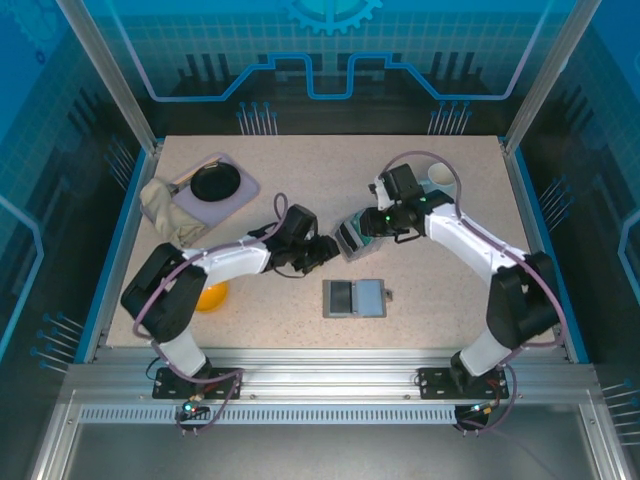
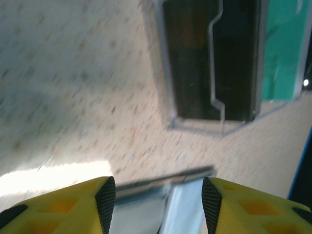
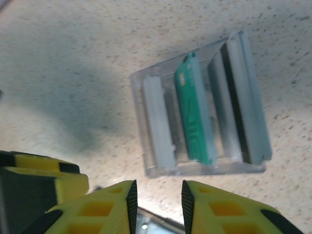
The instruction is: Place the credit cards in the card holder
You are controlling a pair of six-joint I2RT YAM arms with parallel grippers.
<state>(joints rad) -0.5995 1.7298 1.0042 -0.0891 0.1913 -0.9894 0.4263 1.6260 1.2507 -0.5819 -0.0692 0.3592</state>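
Crowding the box (image 1: 347, 238), fingers apart and empty, the left gripper (image 2: 158, 195) and right gripper (image 3: 158, 192) are risking a collision over its card (image 3: 195, 117).

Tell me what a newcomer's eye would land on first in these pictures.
The left gripper and right gripper close in from either side on a clear slotted box at mid-table. A teal-green card stands on edge in one of its slots. Just nearer the arm bases, the card holder lies open and flat, dark half beside pale-blue half.
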